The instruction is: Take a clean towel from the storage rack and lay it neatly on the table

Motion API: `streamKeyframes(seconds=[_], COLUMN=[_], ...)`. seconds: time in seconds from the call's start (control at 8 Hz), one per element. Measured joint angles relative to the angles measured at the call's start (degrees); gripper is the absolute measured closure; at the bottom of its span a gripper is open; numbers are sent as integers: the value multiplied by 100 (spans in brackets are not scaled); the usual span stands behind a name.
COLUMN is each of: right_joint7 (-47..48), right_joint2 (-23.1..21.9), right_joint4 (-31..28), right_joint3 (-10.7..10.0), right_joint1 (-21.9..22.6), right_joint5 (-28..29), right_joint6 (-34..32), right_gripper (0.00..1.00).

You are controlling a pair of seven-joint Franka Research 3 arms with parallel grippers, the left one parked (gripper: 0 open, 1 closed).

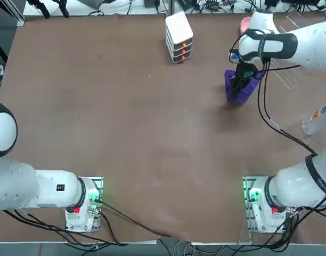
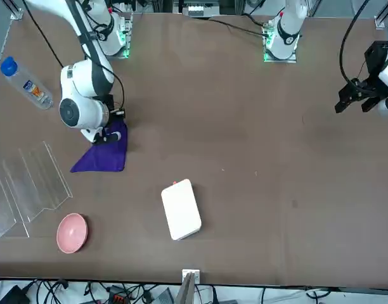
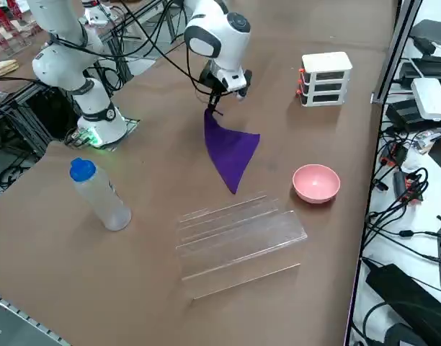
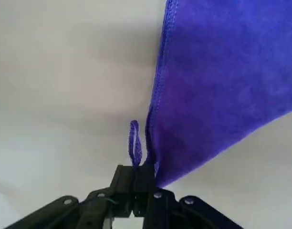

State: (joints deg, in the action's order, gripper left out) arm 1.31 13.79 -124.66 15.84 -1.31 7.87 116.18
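The deep purple towel (image 3: pixel 231 153) hangs by one corner from my right gripper (image 3: pixel 213 109), which is shut on it. It droops in a pointed fold, its lower end trailing toward the table (image 3: pixel 156 216). From overhead the towel (image 1: pixel 238 87) lies bunched under the gripper (image 1: pixel 239 80) at the far right. The front view shows the towel (image 2: pixel 105 155) spread below the gripper (image 2: pixel 105 135). Up close the pinched fingers (image 4: pixel 135 179) hold the hemmed cloth (image 4: pixel 222 90). The clear storage rack (image 3: pixel 238 238) stands apart from the towel, nearer the table's right edge.
A pink bowl (image 3: pixel 316 182) sits beside the rack. A white stacked box with orange-red marks (image 3: pixel 324 78) stands at the far side. A water bottle with a blue cap (image 3: pixel 99 194) stands near the right edge. Cables run along the table's rim.
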Motion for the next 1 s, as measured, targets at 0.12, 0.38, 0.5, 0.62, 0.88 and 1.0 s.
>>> streamKeyframes(seconds=[0.12, 0.38, 0.5, 0.62, 0.88, 1.0], right_joint7=[123, 203, 208, 208, 208, 252], right_joint2=[30, 75, 61, 28, -87, -167], right_joint4=[-10, -16, -9, 9, 72, 193], right_joint3=[7, 8, 3, -14, -50, -59], right_joint1=[53, 95, 86, 79, 27, -7], right_joint5=[2, 4, 3, 4, 4, 4], right_joint6=[41, 99, 44, -72, -185, -174], right_gripper=[97, 64, 44, 26, 0, 1])
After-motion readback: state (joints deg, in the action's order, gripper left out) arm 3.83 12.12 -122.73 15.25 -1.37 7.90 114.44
